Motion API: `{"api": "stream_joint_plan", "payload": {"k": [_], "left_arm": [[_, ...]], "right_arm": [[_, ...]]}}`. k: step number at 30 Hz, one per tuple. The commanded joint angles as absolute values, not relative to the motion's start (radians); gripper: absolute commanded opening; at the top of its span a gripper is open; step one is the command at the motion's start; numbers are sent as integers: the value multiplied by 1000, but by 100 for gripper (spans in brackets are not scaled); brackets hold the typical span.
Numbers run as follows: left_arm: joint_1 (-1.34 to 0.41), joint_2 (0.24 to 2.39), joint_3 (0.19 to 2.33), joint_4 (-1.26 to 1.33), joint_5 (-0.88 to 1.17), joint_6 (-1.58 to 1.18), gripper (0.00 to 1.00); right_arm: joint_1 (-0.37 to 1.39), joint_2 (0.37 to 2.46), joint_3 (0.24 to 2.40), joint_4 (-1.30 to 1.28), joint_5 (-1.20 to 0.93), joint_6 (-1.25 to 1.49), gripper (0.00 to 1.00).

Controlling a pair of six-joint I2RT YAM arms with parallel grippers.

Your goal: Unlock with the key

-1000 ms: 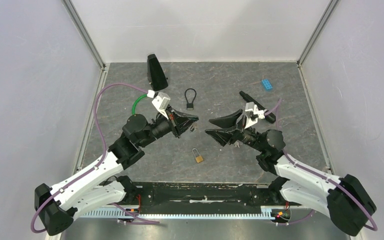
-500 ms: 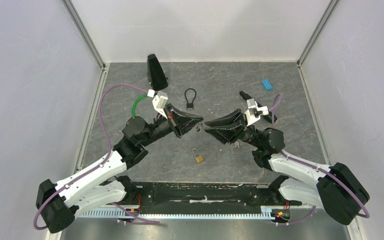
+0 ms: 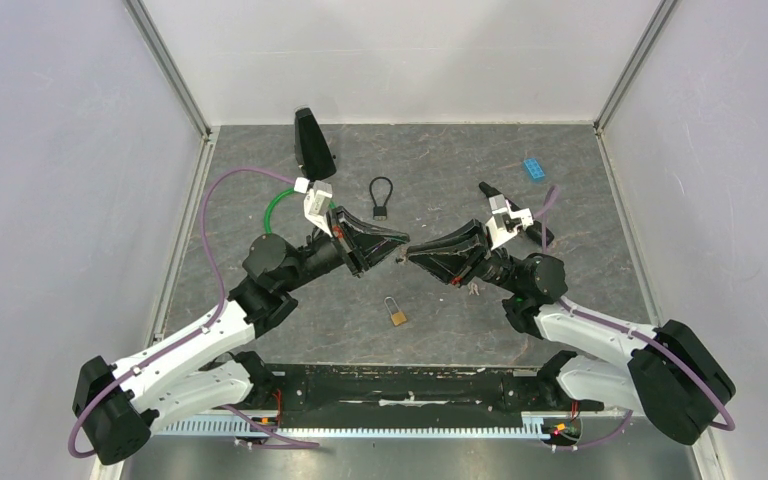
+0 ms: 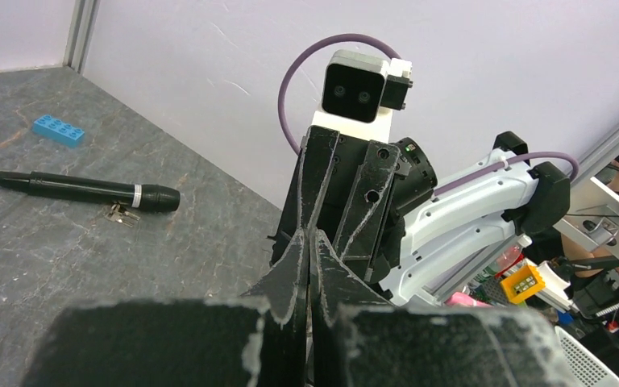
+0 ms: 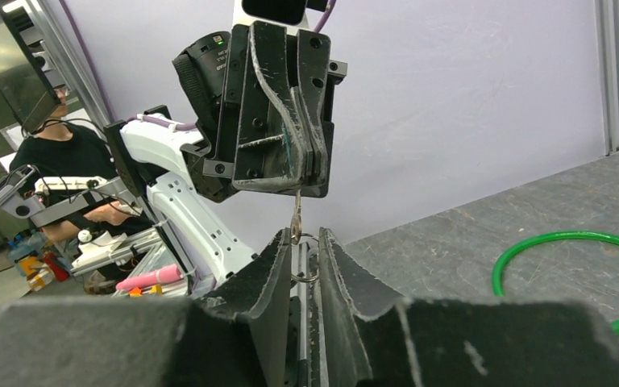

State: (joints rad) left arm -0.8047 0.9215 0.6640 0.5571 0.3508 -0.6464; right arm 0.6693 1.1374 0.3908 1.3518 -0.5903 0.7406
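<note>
Fingers point(image 5: 282, 137) of left gripper point(image 3: 400, 245): shut tight on the key point(image 5: 297, 218), which hangs down from the tips.
Fingers point(image 5: 262, 282) of right gripper point(image 3: 412, 255): a thin gap, with the key ring point(image 5: 305, 260) inside; I cannot tell if they pinch it.
Padlock point(image 3: 396, 312): small and gold, flat on the table point(image 3: 440, 325), in the half nearer the arm bases.
Grippers: tip to tip, up over the middle.
Farther back: black microphone point(image 4: 81, 192), green ring point(image 5: 560, 236), black loop lock point(image 3: 381, 197).
Farthest: blue brick point(image 3: 534, 168), black wedge point(image 3: 312, 143).

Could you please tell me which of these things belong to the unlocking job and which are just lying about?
For the job:
small silver metal key, in the left gripper
small brass padlock

Lying about:
black cable loop
blue toy brick
green plastic ring
black handheld microphone
black wedge-shaped block
</note>
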Motion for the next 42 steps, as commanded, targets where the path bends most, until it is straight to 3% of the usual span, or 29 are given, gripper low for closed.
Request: {"api": "stream_joint_plan", "payload": {"k": [1, 38, 42], "left_arm": [[-808, 923, 659, 626, 372, -690, 2], [-838, 966, 670, 678, 401, -721, 2], [-839, 967, 671, 678, 398, -720, 2]], "right_arm": [[665, 1135, 428, 1429, -620, 750, 20], [663, 1161, 434, 1500, -655, 792, 7], [665, 1164, 434, 1502, -657, 795, 0]]}}
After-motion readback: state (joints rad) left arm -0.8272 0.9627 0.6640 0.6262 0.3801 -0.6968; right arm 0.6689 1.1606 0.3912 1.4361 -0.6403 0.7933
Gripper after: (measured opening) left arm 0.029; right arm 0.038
